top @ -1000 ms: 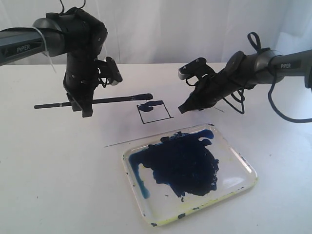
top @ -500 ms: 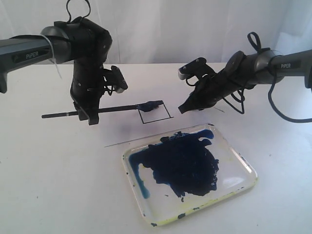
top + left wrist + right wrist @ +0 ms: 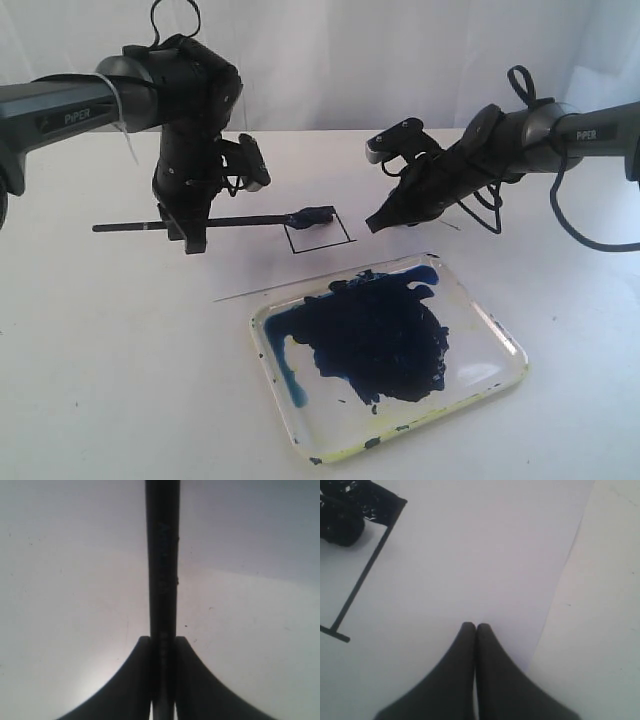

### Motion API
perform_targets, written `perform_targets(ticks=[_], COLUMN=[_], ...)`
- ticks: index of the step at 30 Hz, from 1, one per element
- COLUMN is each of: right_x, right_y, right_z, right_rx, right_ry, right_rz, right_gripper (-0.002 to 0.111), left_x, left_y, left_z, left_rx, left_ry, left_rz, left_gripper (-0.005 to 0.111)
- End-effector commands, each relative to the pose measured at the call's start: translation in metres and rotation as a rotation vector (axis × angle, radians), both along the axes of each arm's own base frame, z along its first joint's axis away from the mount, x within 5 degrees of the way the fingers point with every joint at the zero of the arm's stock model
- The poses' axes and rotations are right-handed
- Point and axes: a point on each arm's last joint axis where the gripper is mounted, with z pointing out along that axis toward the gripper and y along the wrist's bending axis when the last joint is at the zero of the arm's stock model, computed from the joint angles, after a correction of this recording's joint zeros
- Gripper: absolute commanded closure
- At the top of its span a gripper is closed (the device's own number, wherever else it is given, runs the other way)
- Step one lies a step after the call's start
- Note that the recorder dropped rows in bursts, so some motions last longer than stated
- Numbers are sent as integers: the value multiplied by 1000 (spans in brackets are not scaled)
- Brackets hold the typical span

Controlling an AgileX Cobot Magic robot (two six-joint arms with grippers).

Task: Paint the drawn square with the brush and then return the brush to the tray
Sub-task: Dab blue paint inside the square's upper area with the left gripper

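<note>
My left gripper (image 3: 192, 236) is shut on the brush (image 3: 240, 220), a long thin black stick held level over the paper. Its blue-coated tip (image 3: 313, 214) rests at the far edge of the drawn square (image 3: 318, 231), a thin black outline with a blue patch at that edge. In the left wrist view the brush handle (image 3: 162, 570) runs straight out between the closed jaws (image 3: 163, 642). My right gripper (image 3: 377, 222) is shut on nothing, its tips held above the paper just right of the square (image 3: 365, 575). The tray (image 3: 505, 345) with its dark blue blob lies nearer the front.
The white paper sheet (image 3: 240, 270) lies on the white table, its near edge running just behind the tray. The paper's right edge (image 3: 560, 580) shows beside my right gripper (image 3: 476, 626). A white curtain hangs behind the table.
My left gripper has carried the brush to the right, bringing its tip a little farther right at the square's far edge. The right arm has not moved.
</note>
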Motion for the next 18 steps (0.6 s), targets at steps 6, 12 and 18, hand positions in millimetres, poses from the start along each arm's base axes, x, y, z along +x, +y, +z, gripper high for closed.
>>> perform_targets(ticks=[6,12,18], right_x=[-4,-4,-4], right_y=[-1,-1,-1], right_z=[-16,-16,-16], right_rx=[-26,-26,-26], right_ry=[50,50,50], right_rz=[26,26,26], right_gripper=[108,108,108], left_x=[1,6,13], left_y=[-5,-5,-7], left_z=[5,-8,-10], left_rx=[35,69,42], left_ry=[-55,-62,-138], left_rz=[-48,-44,-19], left_gripper=[107,107,107])
